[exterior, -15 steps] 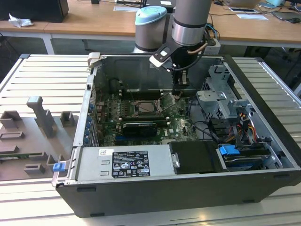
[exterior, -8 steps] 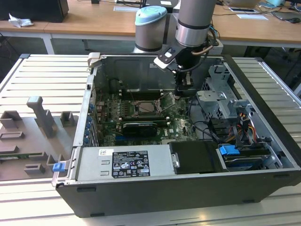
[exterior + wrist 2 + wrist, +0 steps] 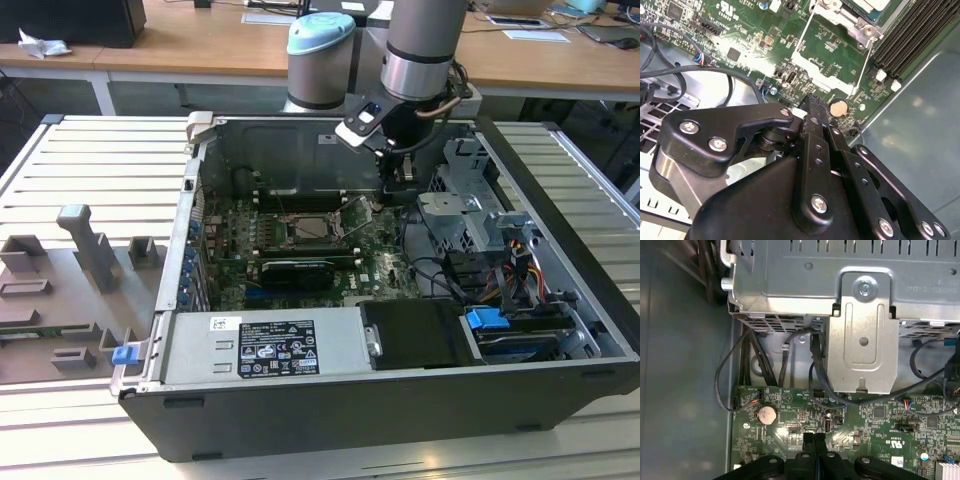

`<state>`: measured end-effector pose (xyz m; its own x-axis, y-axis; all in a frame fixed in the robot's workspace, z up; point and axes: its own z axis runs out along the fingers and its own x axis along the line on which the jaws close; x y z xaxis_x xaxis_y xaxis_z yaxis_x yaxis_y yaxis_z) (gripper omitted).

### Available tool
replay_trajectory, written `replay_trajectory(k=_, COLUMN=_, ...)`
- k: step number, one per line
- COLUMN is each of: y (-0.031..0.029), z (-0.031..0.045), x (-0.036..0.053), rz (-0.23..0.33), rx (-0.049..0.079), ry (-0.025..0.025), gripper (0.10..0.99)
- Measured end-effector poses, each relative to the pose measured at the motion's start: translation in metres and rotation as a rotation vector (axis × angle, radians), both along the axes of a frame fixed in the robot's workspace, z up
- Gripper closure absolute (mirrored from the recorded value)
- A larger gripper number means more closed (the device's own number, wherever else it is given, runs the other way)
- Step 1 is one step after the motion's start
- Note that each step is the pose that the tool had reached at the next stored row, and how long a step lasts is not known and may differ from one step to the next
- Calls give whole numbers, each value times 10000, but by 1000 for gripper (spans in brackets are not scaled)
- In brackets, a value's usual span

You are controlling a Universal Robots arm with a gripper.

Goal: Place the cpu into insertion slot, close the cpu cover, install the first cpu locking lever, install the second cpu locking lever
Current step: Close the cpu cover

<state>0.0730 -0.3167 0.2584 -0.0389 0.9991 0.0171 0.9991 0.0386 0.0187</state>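
In the exterior view my gripper (image 3: 397,190) hangs inside the open computer case, to the exterior view's right of the insertion slot (image 3: 305,228) on the green board. Both wrist views show its black fingers (image 3: 812,102) (image 3: 814,437) pressed together with nothing between them, just above the board. The cpu cover (image 3: 822,72) (image 3: 352,215) is swung open toward the gripper, and the board shows through its window. A pale corner of the cpu (image 3: 874,4) lies within the slot's metal rim (image 3: 850,20). Thin metal lever rods (image 3: 804,32) run along the cover's sides.
A coin battery (image 3: 839,107) (image 3: 766,414) sits on the board close to the fingertips. A metal drive cage (image 3: 865,340) with black cables (image 3: 790,355) stands to the exterior view's right of the gripper. Black memory slots (image 3: 905,35) flank the socket. The grey case wall (image 3: 920,125) is nearby. A power supply (image 3: 265,345) fills the case front.
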Motion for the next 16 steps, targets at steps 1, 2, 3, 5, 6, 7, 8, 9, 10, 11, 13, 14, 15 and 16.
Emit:
replay_trajectory(k=1, y=0, z=-2, x=13, rz=2, rx=0, ry=1, gripper=980)
replay_trajectory(k=2, y=0, z=-4, x=26, rz=2, rx=-6, ry=1, gripper=980)
replay_trajectory(k=3, y=0, z=-5, x=31, rz=2, rx=-10, ry=1, gripper=980)
replay_trajectory(k=5, y=0, z=-8, x=48, rz=2, rx=-10, ry=0, gripper=980)
replay_trajectory(k=6, y=0, z=-11, x=52, rz=2, rx=-12, ry=0, gripper=980)
replay_trajectory(k=7, y=0, z=-23, x=54, rz=2, rx=-16, ry=1, gripper=980)
replay_trajectory(k=8, y=0, z=-61, x=54, rz=1, rx=-18, ry=6, gripper=980)
replay_trajectory(k=9, y=0, z=-89, x=54, rz=2, rx=-17, ry=14, gripper=980)
replay_trajectory(k=10, y=0, z=-114, x=50, rz=4, rx=-15, ry=20, gripper=980)
replay_trajectory(k=11, y=0, z=-113, x=33, rz=4, rx=-19, ry=22, gripper=980)
replay_trajectory(k=13, y=0, z=-114, x=-37, rz=4, rx=-16, ry=22, gripper=980)
replay_trajectory(k=14, y=0, z=-114, x=-63, rz=5, rx=-15, ry=22, gripper=980)
replay_trajectory(k=15, y=0, z=-112, x=-92, rz=4, rx=-15, ry=22, gripper=980)
replay_trajectory(k=16, y=-1, z=-105, x=-127, rz=4, rx=-18, ry=22, gripper=980)
